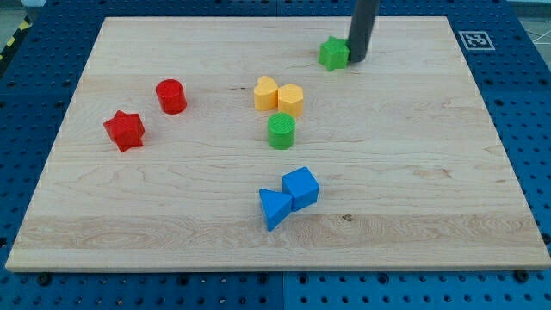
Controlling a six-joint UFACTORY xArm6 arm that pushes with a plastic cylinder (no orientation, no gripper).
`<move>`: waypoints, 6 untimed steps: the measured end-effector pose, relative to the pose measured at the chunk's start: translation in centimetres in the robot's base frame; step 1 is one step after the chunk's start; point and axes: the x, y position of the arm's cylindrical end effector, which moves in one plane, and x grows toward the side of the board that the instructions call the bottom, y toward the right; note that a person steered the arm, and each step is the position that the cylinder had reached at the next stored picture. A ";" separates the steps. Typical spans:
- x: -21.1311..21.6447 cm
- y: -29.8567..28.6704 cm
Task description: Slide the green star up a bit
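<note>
- Green star (333, 53) near board's (430, 172) top edge, right of centre
- my tip (356, 60) touching star's right side; bare rod, grasps nothing
- yellow heart (266, 92) touching yellow hexagon (290, 100), green cylinder (281, 131) just below
- blue cube (301, 187) touching blue triangle (274, 208), lower centre
- red cylinder (170, 96), red star (124, 130) at left

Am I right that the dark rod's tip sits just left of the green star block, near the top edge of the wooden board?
Not quite. In the camera view, my tip sits just right of the green star block, not left. The rest holds: both are near the top edge of the wooden board.
</note>
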 end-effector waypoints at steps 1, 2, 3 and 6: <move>0.0 -4.5; -0.3 -7.1; 0.7 -4.5; 0.8 -11.0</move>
